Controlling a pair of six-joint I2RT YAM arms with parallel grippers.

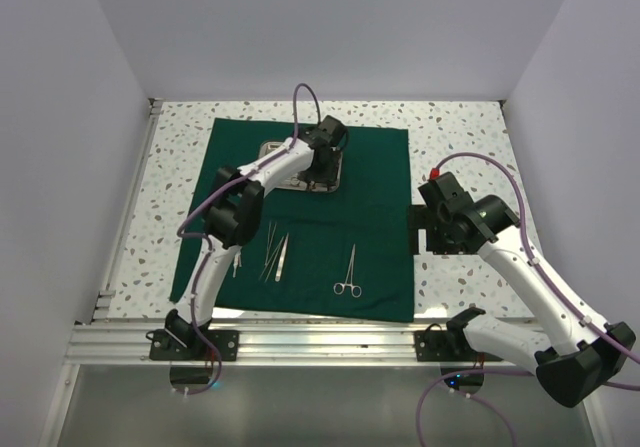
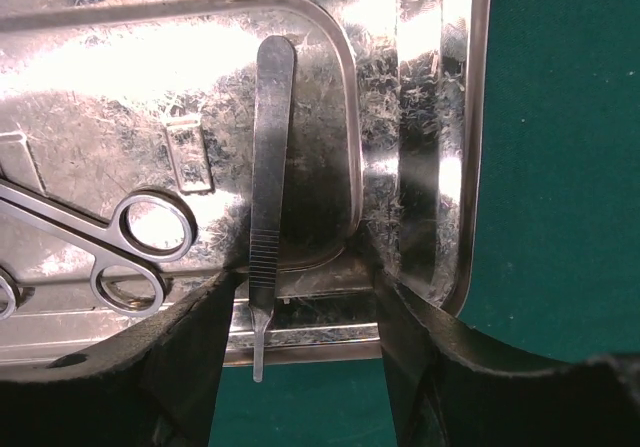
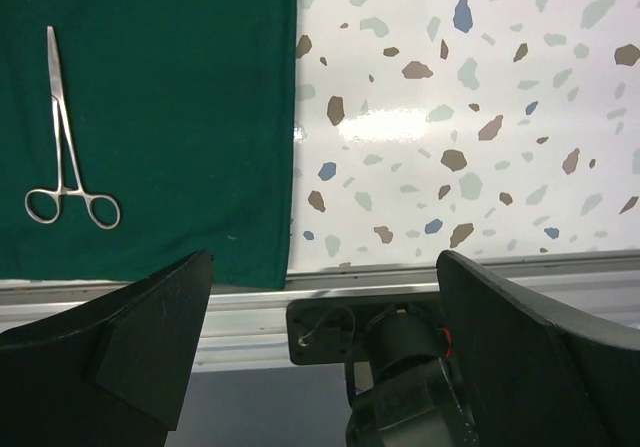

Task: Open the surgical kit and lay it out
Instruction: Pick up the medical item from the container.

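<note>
The dark green cloth (image 1: pixel 380 197) lies spread flat on the table. The shiny steel tray (image 1: pixel 268 150) sits at its far middle. My left gripper (image 1: pixel 325 167) is open and low over the tray's near rim (image 2: pixel 450 117). A scalpel-like handle (image 2: pixel 268 197) lies in the tray between my fingers (image 2: pixel 190 367), close to the left one, with its thin end over the rim. Ring-handled forceps (image 2: pixel 130 257) lie in the tray to the left. On the cloth lie ring-handled forceps (image 1: pixel 348 272) and slim instruments (image 1: pixel 277 255). My right gripper (image 1: pixel 418 229) is open and empty at the cloth's right edge.
The right wrist view shows the laid-out forceps (image 3: pixel 65 147), the cloth's right edge (image 3: pixel 285 117), bare speckled tabletop (image 3: pixel 450 117) and the aluminium rail (image 3: pixel 250 307) with the arm's base. White walls enclose the table on three sides.
</note>
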